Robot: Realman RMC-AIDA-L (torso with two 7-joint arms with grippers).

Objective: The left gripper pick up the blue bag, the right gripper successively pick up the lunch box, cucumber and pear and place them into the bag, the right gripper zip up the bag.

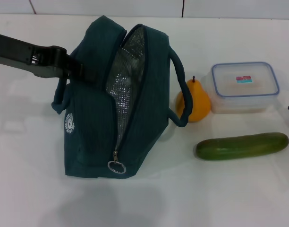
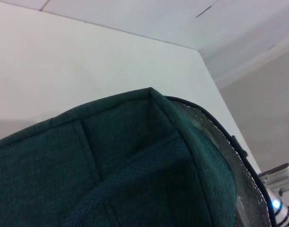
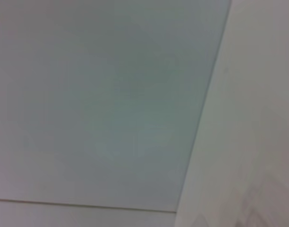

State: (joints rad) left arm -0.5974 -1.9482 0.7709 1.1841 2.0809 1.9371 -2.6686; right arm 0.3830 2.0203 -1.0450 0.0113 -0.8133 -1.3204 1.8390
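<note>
Four things: blue bag (image 1: 95, 132) left of the middle on the white table (image 1: 31, 189), zipper open, silver lining showing; pear (image 1: 194, 101) just right of it; lunch box (image 1: 245, 86) far right; cucumber (image 1: 242, 145) near right.
Left gripper (image 1: 78, 70): at the far left top edge of the bag, by a loop handle. Cannot tell if clenched on the cloth or released.
Right gripper: only a dark sliver at the right edge. Cannot tell its state.
Bag feel: soft and floppy, likely light while empty. Best held by a handle or the top rim so the mouth stays wide.
Lunch box feel: stiff, smooth, maybe slippery. Best gripped across the short sides.
Cucumber feel: firm, smooth, rolls. Best gripped at the middle.
Pear feel: round, bruises easily. Gentle squeeze at the fat part.
Head view only: all four things together.
Left wrist view only: close look at the bag's corner seam and lining edge.
Right wrist view: just blank pale surface.
</note>
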